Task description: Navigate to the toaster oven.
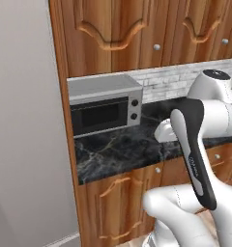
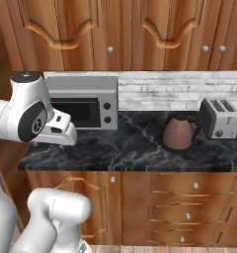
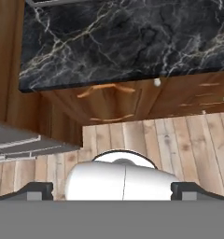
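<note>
The toaster oven (image 1: 105, 108) is a silver-grey box with a dark glass window and two black knobs at its right. It stands at the left end of the black marble counter (image 1: 123, 154), against the wall, and shows again as the toaster oven (image 2: 84, 104) behind my arm. My hand hangs above the counter's front edge, in front of the oven and apart from it. In the hand view my gripper (image 3: 114, 191) looks down at the counter (image 3: 114, 42) and the wooden floor. Its fingertips (image 3: 35, 190) stand far apart with nothing between them.
A tall grey fridge (image 1: 26, 125) stands left of the counter. A reddish-brown kettle (image 2: 178, 133) and a silver toaster (image 2: 219, 117) sit further right on the counter. Wooden cabinets hang above, with cabinet doors and drawers (image 2: 189, 202) below.
</note>
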You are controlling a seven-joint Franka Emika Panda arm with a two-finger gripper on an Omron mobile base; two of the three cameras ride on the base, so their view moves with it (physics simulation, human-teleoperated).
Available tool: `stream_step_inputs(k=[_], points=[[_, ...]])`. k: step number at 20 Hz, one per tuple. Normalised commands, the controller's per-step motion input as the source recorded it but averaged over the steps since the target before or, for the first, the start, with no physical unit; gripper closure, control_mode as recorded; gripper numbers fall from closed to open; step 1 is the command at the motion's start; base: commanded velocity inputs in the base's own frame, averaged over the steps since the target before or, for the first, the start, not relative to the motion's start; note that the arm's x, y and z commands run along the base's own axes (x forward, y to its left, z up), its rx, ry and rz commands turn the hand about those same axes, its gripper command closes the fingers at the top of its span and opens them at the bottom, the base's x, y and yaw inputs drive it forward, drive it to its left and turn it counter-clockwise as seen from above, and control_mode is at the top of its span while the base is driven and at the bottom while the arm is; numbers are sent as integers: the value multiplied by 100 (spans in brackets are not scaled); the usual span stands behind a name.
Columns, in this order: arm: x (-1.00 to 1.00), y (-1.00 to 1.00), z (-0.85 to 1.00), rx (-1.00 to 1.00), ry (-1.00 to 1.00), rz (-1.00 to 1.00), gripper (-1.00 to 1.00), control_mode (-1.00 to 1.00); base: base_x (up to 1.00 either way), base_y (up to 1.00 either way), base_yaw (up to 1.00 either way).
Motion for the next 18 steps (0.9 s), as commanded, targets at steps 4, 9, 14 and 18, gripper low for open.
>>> stream_step_inputs(k=[4, 9, 14, 18], points=[[0, 0, 0, 0, 0, 0, -100, 100, 99, 34, -21], [0, 0, 0, 0, 0, 0, -100, 100, 72, 6, 3], [0, 0, 0, 0, 0, 0, -100, 100, 26, -10, 23], [0, 0, 0, 0, 0, 0, -100, 100, 38, -2, 33]])
